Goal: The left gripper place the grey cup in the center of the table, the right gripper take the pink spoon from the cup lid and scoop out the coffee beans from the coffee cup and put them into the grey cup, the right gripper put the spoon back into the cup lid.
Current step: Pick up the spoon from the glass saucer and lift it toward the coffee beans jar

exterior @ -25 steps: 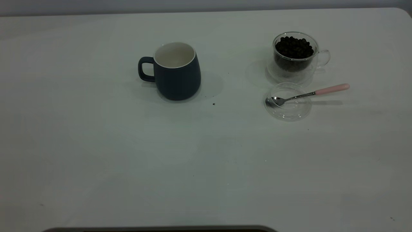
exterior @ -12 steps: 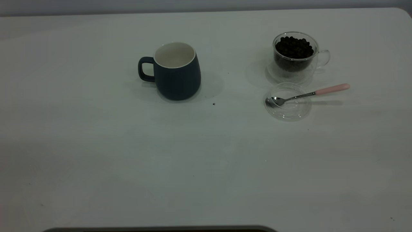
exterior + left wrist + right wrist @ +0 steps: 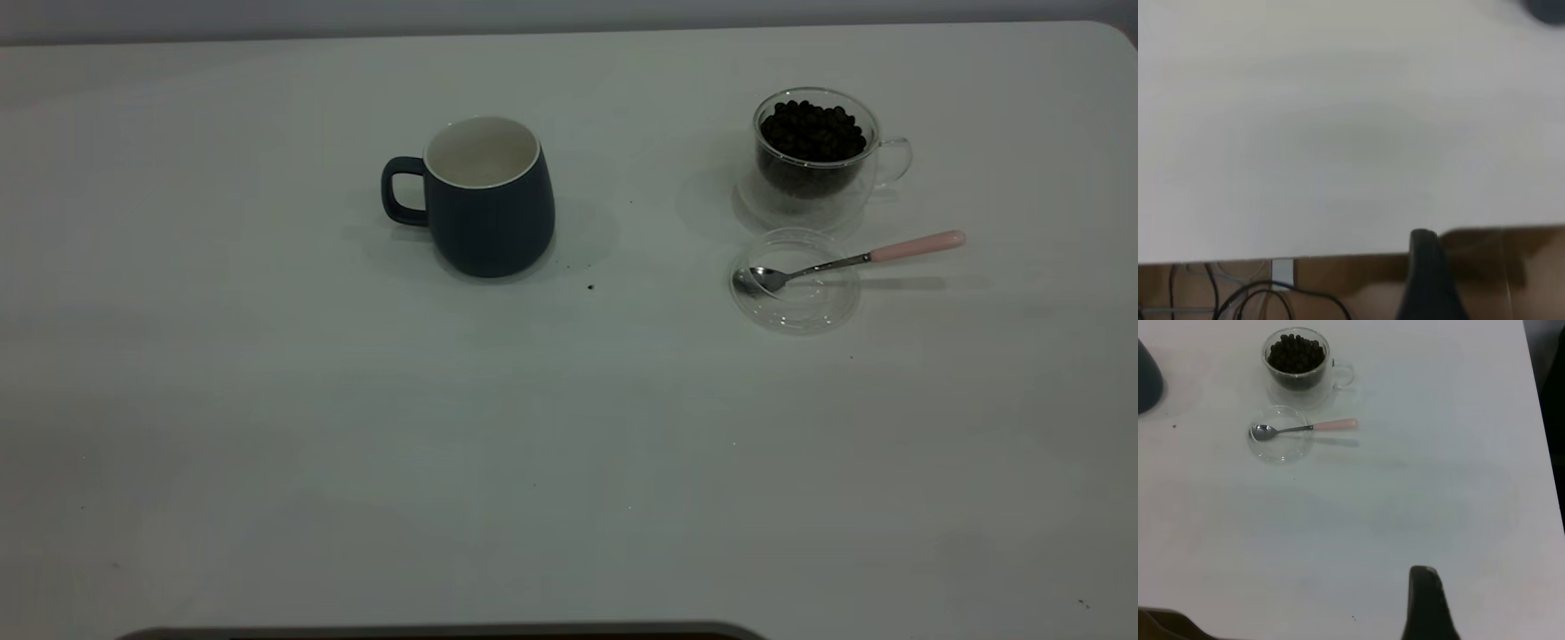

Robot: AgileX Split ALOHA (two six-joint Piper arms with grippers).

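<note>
Grey cup and coffee cup stand apart on the bench

The grey cup (image 3: pixel 487 197) stands upright near the bench (image 3: pixel 356 444) centre, handle leftward. Well right, the coffee cup (image 3: pixel 813 156) holds coffee beans (image 3: pixel 812 132); just beside it the pink spoon (image 3: pixel 845 262) rests bowl-down in the cup lid (image 3: pixel 794 280). Whether either gripper's fingers are spread cannot be told.

Left gripper (image 3: pixel 1426 277): one black finger visible, matte, rounded blunt tip, widening toward its base. Right gripper (image 3: pixel 1426 603): one black finger, same matte finish, squared-off tip, flaring toward its base. Arms not visible in exterior view.
</note>
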